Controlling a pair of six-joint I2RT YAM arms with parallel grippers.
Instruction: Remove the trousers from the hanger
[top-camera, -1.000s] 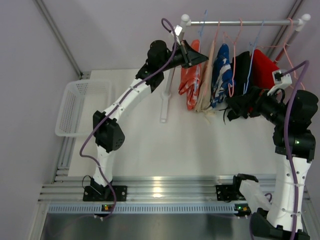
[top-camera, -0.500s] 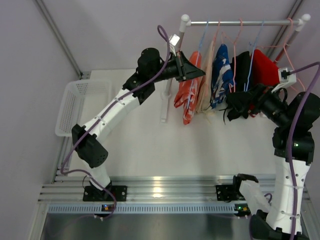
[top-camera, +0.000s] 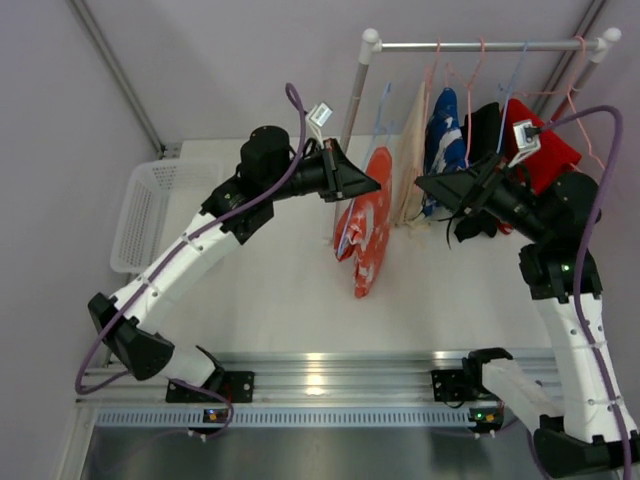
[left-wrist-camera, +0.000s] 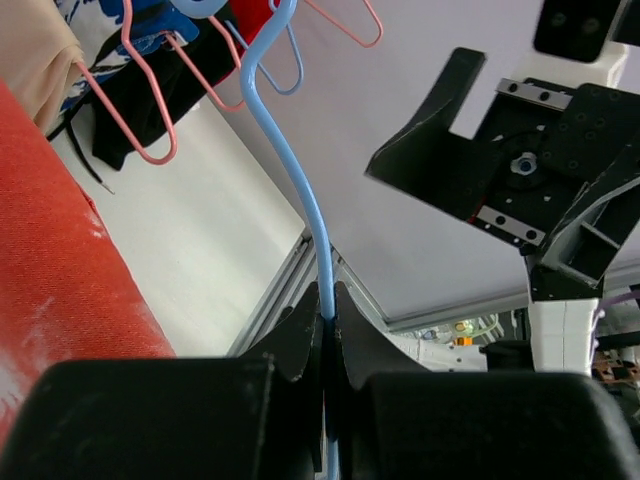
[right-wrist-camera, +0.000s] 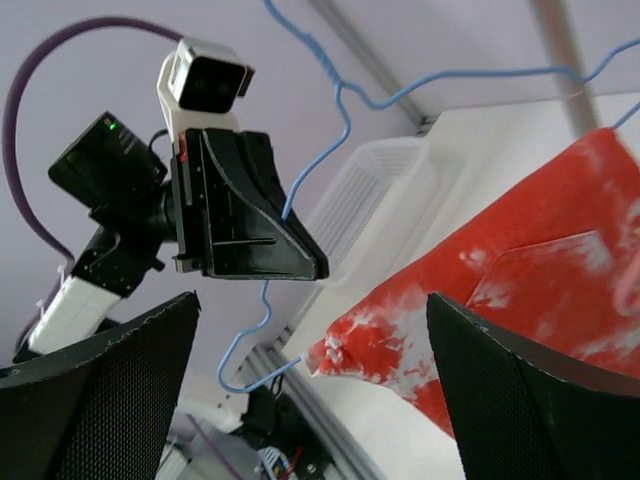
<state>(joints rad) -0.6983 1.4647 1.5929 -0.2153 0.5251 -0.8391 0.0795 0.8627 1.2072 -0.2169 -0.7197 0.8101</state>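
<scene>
Grip, left arm: left gripper is clamped shut on the wire of the blue hanger.
Grip, right arm: right gripper has its jaws spread wide; I see nothing held.
Load: orange-red trousers hang from the blue hanger, frame centre, just below the left gripper.
Rail, upper right: beige trousers, blue patterned trousers, black trousers and red trousers hang there.
Left edge: basket.

Top external: high behind arm bases, looking down on tabletop. Left wrist: close, up along blue hanger. Right wrist: opposite side; shares hanger, orange-red trousers.
</scene>
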